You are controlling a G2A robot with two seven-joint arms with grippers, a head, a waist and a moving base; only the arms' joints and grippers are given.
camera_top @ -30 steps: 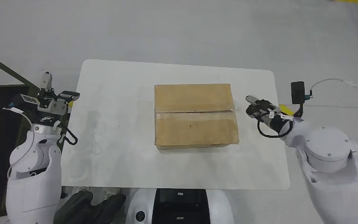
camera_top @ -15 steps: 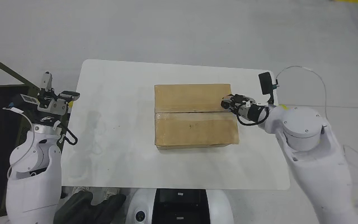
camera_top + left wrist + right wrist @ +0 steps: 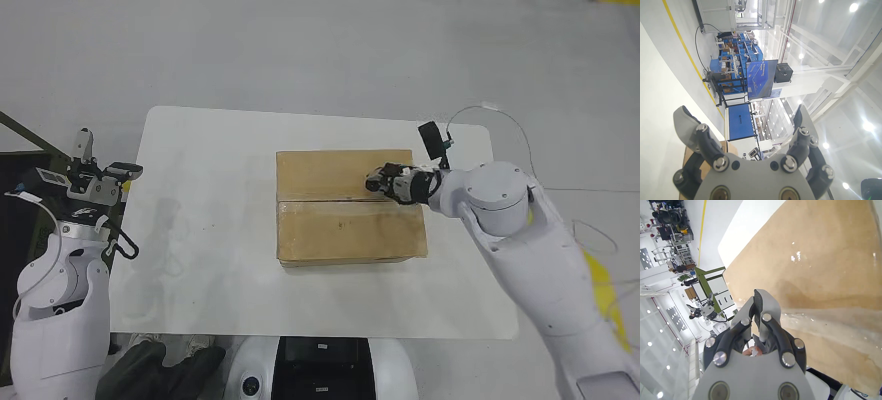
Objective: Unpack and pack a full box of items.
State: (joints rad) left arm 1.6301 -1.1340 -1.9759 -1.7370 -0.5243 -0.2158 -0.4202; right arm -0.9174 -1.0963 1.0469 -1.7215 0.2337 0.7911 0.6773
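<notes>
With the box (image 3: 345,230) sitting shut in the middle of the white tabletop (image 3: 200,260), I have the right gripper (image 3: 373,183) out over its lid, toward the end nearest that arm. From the top camera the gripper's tip lies over the far flap, just beside the seam where the two flaps meet. The box's long sides run left to right across the tabletop. A strip of clear tape (image 3: 829,317) runs along the seam, glossy against the brown cardboard, and both flaps lie flat. On the right wrist camera the fingers (image 3: 770,308) are pressed together, pad against pad, with nothing I can make out between the tips. Whether the tips actually touch the cardboard I cannot tell. Something pale shows deep in the gap near the finger bases, too hidden for me to name.

The left gripper (image 3: 100,165) sits well apart from the box, at the tabletop's left edge, raised and pointing away from the work. On its wrist camera the fingers (image 3: 685,123) are spread wide with nothing between them, aimed up at the hall's ceiling and lights.
</notes>
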